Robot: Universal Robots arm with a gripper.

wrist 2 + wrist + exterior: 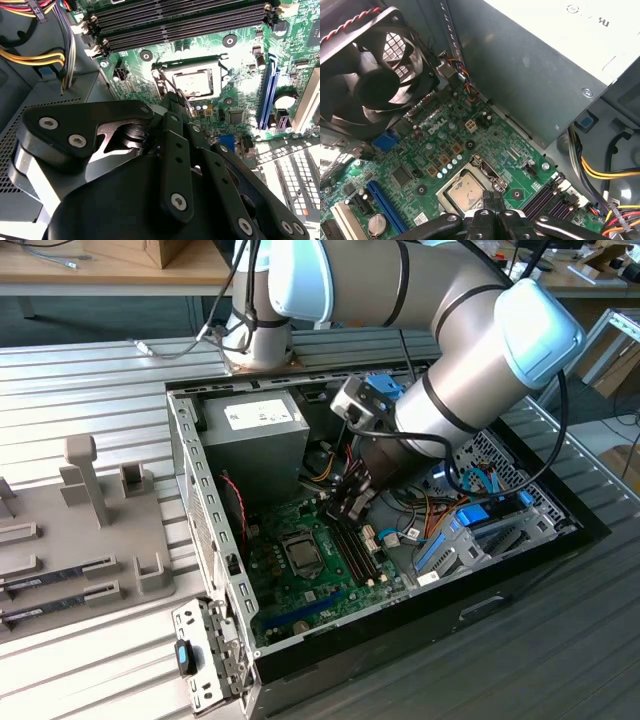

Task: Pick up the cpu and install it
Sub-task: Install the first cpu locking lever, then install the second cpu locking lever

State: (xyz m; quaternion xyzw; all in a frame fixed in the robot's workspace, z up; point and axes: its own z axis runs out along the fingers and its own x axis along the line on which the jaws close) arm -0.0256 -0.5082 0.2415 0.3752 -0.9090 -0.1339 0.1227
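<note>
Item: open computer case, lying on its side on a ribbed metal worktop, interior exposed.

Motherboard: green, mounted in the case floor. Four dark memory slots run alongside the socket and appear vacant.

Cpu: seated in the motherboard socket, pale silvery top facing up, framed by the metal socket bracket. In the exterior view it sits near the centre of the board. The second wrist view shows it lying flat and square within the frame.

Tool: dark fingers drawn close together, tips just beside the socket's edge, at the thin retention lever. No chip between the fingers; whether they actually pinch the lever wire cannot be told. In the exterior view the tool hangs low over the memory slots, beside the socket.

Other contents: power supply at the case's far end; case fan; bundled yellow and black cables; blue drive fittings.

Outside the case: grey fixture tray at the exterior view's left, holding long dark memory sticks.

Progress, as judged: pick-up and placement look complete. Locking the socket appears to be the step in hand.
</note>
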